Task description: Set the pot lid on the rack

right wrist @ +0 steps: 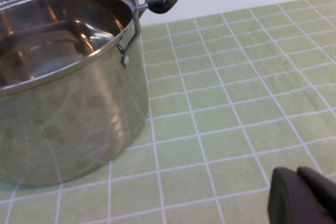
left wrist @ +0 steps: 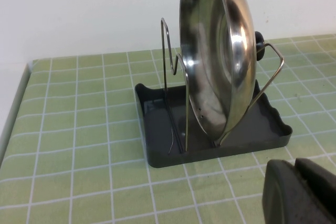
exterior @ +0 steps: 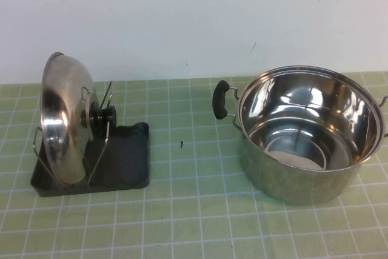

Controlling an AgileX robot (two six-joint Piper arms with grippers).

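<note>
The pot lid (exterior: 65, 119) stands on edge in the rack (exterior: 124, 168) at the left of the table (exterior: 194, 222), held between the wire prongs (left wrist: 170, 77), its black knob (exterior: 103, 115) facing the pot (exterior: 309, 134). The pot sits open, well apart to the right. My left tool (left wrist: 302, 192) hangs just in front of the rack, touching nothing; its fingers are shut. My right tool (right wrist: 302, 195) sits low near the pot, holding nothing, and its fingers are shut too.
</note>
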